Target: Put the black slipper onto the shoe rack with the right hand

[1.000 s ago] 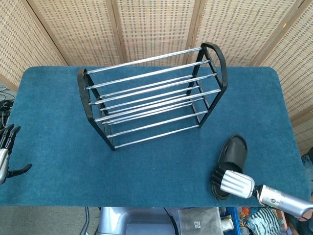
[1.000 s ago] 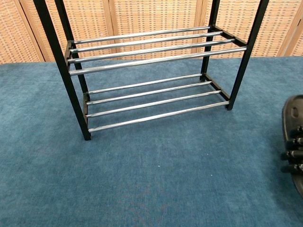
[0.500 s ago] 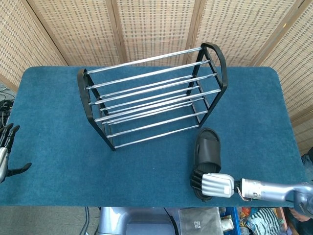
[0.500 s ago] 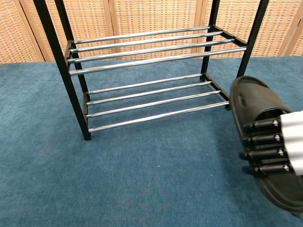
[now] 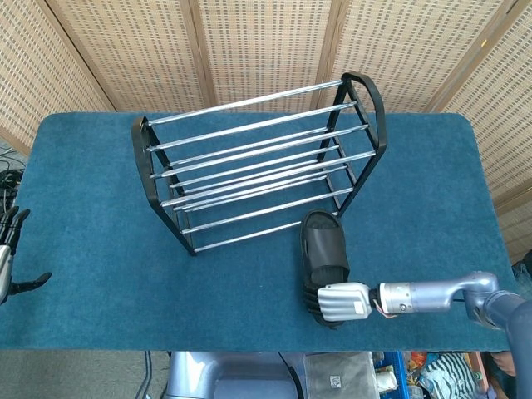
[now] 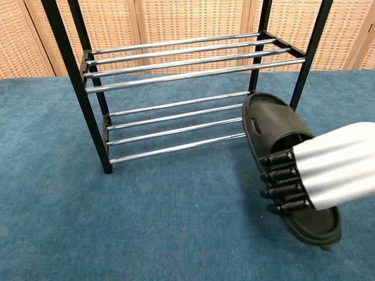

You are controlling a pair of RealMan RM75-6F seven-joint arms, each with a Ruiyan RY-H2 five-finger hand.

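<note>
Just in front of the shoe rack [image 5: 258, 162], the right hand [image 5: 343, 301] grips the black slipper [image 5: 323, 258] by its heel end, toe pointing toward the rack's chrome lower rails. Smooth moulded slipper, long axis running front to back; the left hand [image 5: 8, 253] hangs with fingers spread beside the blue-carpeted bench [image 5: 91, 224].

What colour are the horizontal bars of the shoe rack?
The bars of the shoe rack are shiny silver metal, seen best in the chest view.
</note>
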